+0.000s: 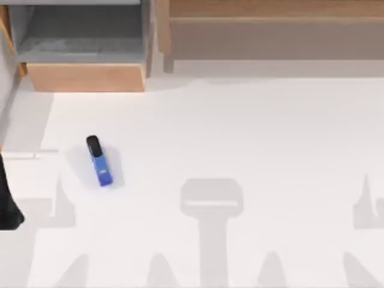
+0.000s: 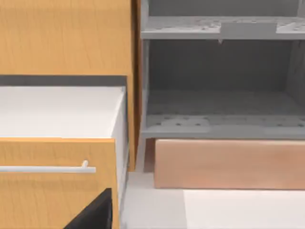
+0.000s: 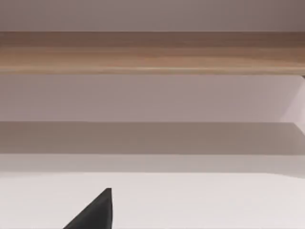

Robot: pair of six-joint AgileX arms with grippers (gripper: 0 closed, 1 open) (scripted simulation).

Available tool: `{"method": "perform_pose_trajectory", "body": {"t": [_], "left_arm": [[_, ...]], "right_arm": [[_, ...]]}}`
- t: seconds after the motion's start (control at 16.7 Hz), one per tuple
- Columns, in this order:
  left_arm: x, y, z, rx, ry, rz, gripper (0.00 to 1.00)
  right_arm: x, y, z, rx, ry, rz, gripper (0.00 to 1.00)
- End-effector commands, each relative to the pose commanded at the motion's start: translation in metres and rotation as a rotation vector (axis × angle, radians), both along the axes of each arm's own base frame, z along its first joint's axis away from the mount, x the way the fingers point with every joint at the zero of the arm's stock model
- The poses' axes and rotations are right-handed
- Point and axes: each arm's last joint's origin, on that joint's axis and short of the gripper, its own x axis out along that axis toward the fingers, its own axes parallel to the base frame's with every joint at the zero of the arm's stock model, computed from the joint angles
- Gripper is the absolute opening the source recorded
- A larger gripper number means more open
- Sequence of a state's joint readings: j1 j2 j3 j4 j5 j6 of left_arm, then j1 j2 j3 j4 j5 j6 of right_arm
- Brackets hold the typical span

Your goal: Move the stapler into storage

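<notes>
The slim bright-blue stapler with a rounded black end (image 1: 99, 161) lay flat on the smooth white tabletop (image 1: 240, 150), toward the table's left side, its black end pointing to the far edge and slightly left, its blue end toward the near edge. Nothing touched it, and the white surface around it was bare except for soft grey shadows. Beyond it, at the far left corner, stood a wood-fronted cabinet with a grey open interior (image 1: 84, 42). A long pale wooden ledge (image 1: 270, 30) ran along the far edge to the right of it. At the left edge of the top view, a dark part of the left arm (image 1: 7, 207) reached in, well apart from the stapler. The left wrist view faced an orange-brown wooden drawer with a thin white bar handle (image 2: 47, 168), pulled out with a white inside, beside grey speckled shelves (image 2: 219, 121). Whether either gripper's fingers were spread or pressed together could not be told.
</notes>
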State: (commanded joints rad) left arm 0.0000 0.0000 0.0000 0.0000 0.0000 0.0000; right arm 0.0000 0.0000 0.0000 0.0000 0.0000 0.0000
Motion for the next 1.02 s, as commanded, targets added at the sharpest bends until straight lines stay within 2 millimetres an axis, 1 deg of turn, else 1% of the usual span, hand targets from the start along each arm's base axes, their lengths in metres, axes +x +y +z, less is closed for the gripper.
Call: {"method": "perform_pose_trajectory", "body": {"t": [0.12, 0.24, 0.42, 0.6, 0.72, 0.84, 0.9, 1.02], "left_arm": [[0.000, 0.000, 0.000, 0.000, 0.000, 0.000, 1.00], [0.000, -0.001, 0.006, -0.014, 0.021, -0.008, 1.00], [0.003, -0.003, 0.029, -0.065, 0.105, -0.030, 1.00], [0.017, -0.007, 0.061, -0.138, 0.267, -0.046, 1.00], [0.038, -0.012, 0.079, -0.188, 0.421, -0.046, 1.00], [0.069, -0.020, 0.090, -0.233, 0.607, -0.033, 1.00], [0.086, -0.025, 0.092, -0.251, 0.706, -0.020, 1.00], [0.124, -0.036, 0.089, -0.279, 0.902, 0.016, 1.00]], "right_arm": [[0.000, 0.000, 0.000, 0.000, 0.000, 0.000, 1.00], [0.000, 0.000, 0.000, 0.000, 0.000, 0.000, 1.00], [0.000, 0.000, 0.000, 0.000, 0.000, 0.000, 1.00], [0.000, 0.000, 0.000, 0.000, 0.000, 0.000, 1.00], [0.000, 0.000, 0.000, 0.000, 0.000, 0.000, 1.00], [0.000, 0.000, 0.000, 0.000, 0.000, 0.000, 1.00], [0.000, 0.000, 0.000, 0.000, 0.000, 0.000, 1.00], [0.000, 0.000, 0.000, 0.000, 0.000, 0.000, 1.00]]}}
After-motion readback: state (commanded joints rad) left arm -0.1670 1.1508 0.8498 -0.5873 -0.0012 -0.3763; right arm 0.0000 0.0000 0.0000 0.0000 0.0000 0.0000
